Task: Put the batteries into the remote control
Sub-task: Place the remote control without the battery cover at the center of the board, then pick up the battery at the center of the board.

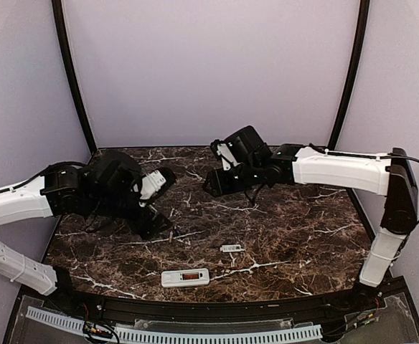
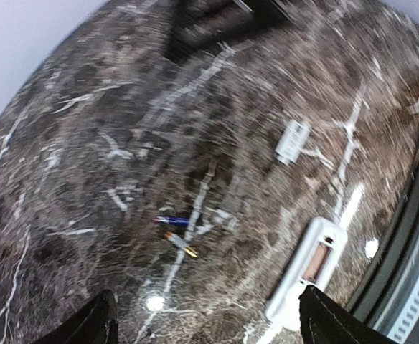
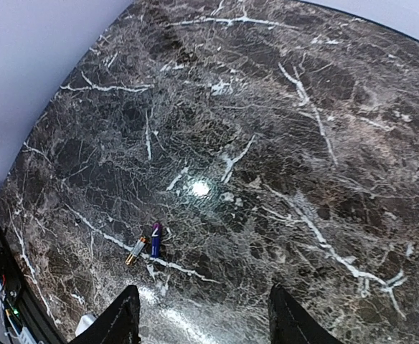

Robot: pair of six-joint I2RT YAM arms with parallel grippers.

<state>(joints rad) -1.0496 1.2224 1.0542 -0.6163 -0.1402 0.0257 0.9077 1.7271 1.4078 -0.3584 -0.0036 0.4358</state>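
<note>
The remote control (image 1: 185, 277) lies back up near the table's front edge, its long recess showing; it also shows in the left wrist view (image 2: 306, 276). Two batteries lie side by side on the marble, one blue (image 2: 172, 221) (image 3: 156, 239) and one silver with a gold end (image 2: 181, 244) (image 3: 136, 250). My left gripper (image 1: 156, 223) (image 2: 209, 331) hovers over them, open and empty, its right finger (image 2: 335, 322) beside the remote's end. My right gripper (image 1: 213, 185) (image 3: 206, 322) hangs at the table's middle back, jaws apart with nothing between them.
A small flat white cover piece (image 1: 232, 248) (image 2: 293, 141) lies on the dark marble table (image 1: 288, 229) right of and behind the remote. A black rail and white slotted cable duct (image 1: 195, 334) run along the front edge. Purple walls close the back and sides.
</note>
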